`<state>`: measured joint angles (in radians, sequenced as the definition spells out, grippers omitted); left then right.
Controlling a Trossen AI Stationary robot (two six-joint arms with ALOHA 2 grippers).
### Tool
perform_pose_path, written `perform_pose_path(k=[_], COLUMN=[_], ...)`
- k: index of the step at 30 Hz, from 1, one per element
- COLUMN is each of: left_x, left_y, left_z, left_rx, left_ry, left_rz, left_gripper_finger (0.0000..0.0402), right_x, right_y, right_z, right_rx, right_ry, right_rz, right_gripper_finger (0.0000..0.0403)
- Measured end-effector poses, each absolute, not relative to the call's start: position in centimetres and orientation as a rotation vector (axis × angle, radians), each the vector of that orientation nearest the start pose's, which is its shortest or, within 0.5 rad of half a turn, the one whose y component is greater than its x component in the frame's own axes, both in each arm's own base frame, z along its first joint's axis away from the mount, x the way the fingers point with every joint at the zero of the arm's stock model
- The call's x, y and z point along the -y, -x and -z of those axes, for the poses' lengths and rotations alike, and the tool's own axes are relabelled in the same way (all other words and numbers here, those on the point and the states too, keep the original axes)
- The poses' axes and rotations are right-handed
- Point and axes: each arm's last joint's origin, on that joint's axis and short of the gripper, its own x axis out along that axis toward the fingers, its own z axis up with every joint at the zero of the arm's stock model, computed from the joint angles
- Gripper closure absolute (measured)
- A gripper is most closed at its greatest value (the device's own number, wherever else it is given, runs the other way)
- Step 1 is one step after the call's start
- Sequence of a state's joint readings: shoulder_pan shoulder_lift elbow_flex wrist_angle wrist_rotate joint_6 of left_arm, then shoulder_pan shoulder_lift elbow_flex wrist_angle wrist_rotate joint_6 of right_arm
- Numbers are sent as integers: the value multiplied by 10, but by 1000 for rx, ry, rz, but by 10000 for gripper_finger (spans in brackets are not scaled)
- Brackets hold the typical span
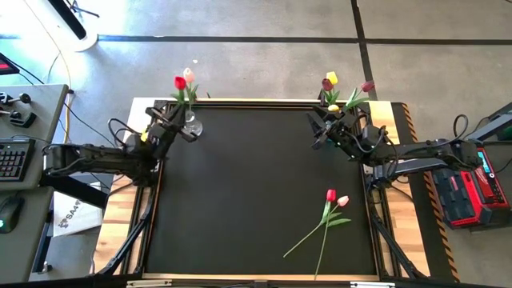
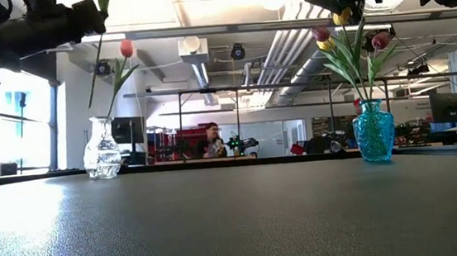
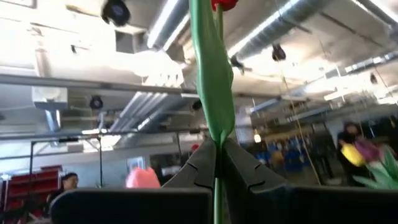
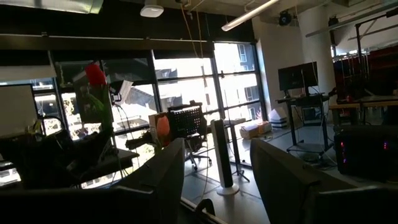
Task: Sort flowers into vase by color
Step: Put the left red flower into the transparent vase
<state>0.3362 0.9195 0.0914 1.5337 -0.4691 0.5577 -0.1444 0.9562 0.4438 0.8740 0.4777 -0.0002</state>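
Note:
My left gripper (image 1: 176, 119) is shut on a red tulip (image 1: 180, 82) beside the clear glass vase (image 2: 102, 149) at the table's far left. A pink tulip (image 1: 190, 74) stands in that vase. The held tulip's stem (image 2: 96, 61) slants up out of the low view, and its lower end hangs just above the vase mouth. A blue vase (image 2: 373, 132) at the far right holds yellow and maroon tulips (image 1: 331, 78). My right gripper (image 1: 318, 130) waits open next to it. A red tulip (image 1: 330, 195) and a pink tulip (image 1: 343, 201) lie on the mat near the right. My left gripper pinches the red tulip's green stem and the leaf around it (image 3: 217, 127), well below the head (image 3: 224, 3), between its two fingers. The fingers slant upward and lie across the stem. The tulip stands nearly upright, lifted clear of the table.
The black mat (image 1: 240, 200) lies bare between the two vases and the two lying tulips. A person (image 2: 210, 139) sits beyond the far edge. A keyboard (image 1: 12, 160) lies off the table's left and a red case (image 1: 468, 192) off its right.

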Motion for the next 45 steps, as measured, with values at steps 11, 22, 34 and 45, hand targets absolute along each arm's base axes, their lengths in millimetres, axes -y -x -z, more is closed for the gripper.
perform_pose_path(k=[11, 22, 34, 45], left_x=[-84, -108, -116, -126], left_y=[-117, -109, -111, -121], left_z=[-235, -227, -229, -221], left_rx=[527, 503, 531, 450], left_ry=[-477, -435, -408, -410], left_rz=[-1025, -1060, -935, -883], left_gripper_finger=[401, 401, 401, 401], right_x=[41, 41, 41, 41], right_y=[-194, -194, -194, -194], right_z=[-285, -285, -285, -285], right_rx=[370, 369, 370, 370], right_ry=[-58, -58, -58, -59], right_rz=[593, 593, 594, 593], right_gripper_finger=[231, 231, 231, 231])
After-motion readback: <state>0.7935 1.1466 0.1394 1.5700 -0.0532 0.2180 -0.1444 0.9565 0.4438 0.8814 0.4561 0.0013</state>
